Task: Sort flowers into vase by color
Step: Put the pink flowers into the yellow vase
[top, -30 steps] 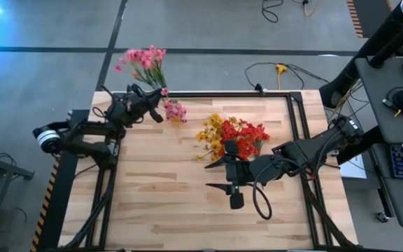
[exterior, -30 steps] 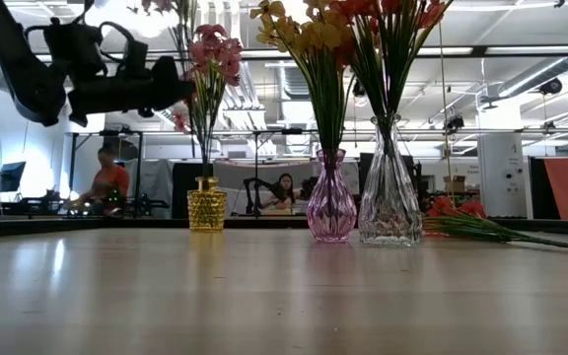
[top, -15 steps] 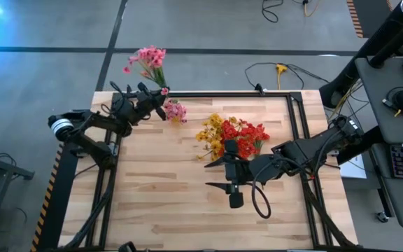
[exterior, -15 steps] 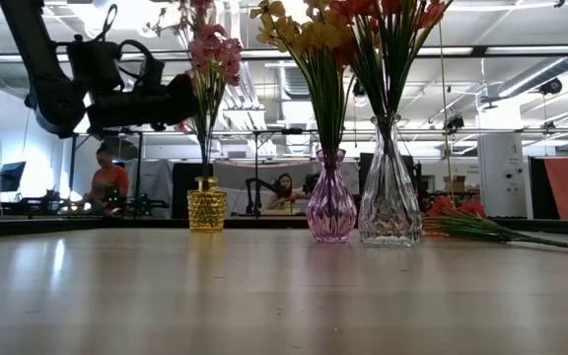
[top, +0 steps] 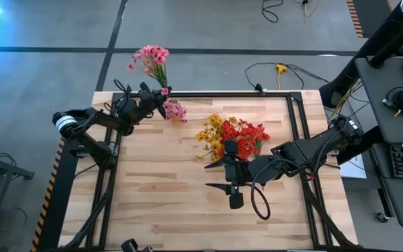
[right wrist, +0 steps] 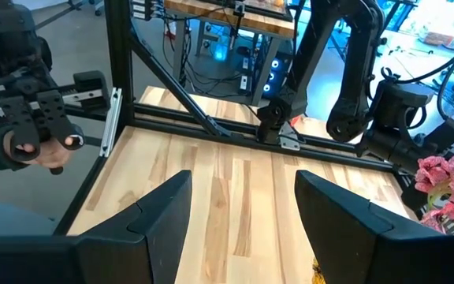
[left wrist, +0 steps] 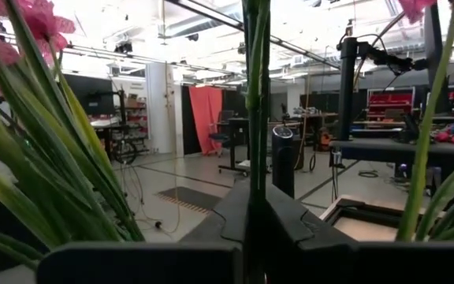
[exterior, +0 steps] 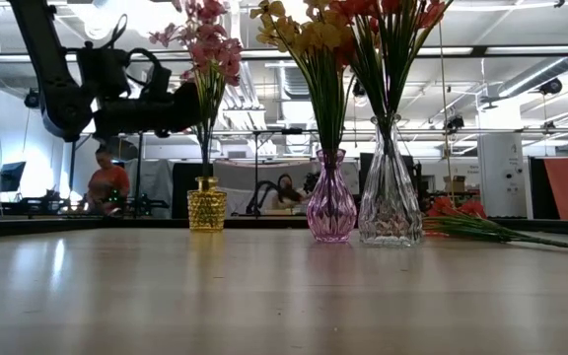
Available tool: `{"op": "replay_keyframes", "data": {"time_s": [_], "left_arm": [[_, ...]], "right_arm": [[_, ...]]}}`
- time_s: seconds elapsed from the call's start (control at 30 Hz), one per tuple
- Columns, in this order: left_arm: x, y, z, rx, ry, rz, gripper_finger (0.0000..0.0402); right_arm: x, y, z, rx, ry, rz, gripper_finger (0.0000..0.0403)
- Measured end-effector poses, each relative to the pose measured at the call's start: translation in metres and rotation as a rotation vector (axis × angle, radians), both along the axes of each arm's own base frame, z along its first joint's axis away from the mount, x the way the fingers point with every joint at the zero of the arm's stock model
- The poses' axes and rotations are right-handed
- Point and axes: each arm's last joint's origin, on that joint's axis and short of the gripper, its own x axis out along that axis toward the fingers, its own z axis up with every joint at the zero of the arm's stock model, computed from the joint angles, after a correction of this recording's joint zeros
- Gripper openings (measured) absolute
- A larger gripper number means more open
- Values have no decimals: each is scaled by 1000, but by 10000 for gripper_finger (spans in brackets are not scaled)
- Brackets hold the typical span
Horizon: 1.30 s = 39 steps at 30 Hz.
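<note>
The left gripper (top: 161, 106) is clenched on a pink flower stem (left wrist: 255, 95), holding the pink spray (top: 151, 57) above the yellow vase (exterior: 206, 205) at the table's (top: 166, 203) far edge; the right gripper (top: 219, 175) waits mid-table, fingers released, beside the yellow flowers (top: 212, 133) and red flowers (top: 247, 134).

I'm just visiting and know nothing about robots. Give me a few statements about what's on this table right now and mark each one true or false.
1. Three vases stand on the table. True.
2. The left gripper is shut on a pink flower stem. True.
3. The right gripper holds a yellow flower. False: it is open and holds nothing.
4. The gold vase has red flowers in it. False: it has pink flowers.
5. Yellow flowers stand in the purple vase. True.
</note>
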Motion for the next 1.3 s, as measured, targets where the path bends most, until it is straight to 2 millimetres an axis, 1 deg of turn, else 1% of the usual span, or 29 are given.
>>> {"op": "replay_keyframes", "data": {"time_s": [0.33,0.97,1.1,1.3], "left_arm": [[1,2,-7,-21,38,12,0],[1,2,-8,-45,30,7,1],[1,2,-8,-60,20,2,15],[1,2,-8,-79,14,-2,58]], "right_arm": [[0,0,0,-2,0,0,219],[0,0,0,-2,-1,1,219],[0,0,0,-1,-2,0,219],[0,0,0,0,-4,1,219]]}}
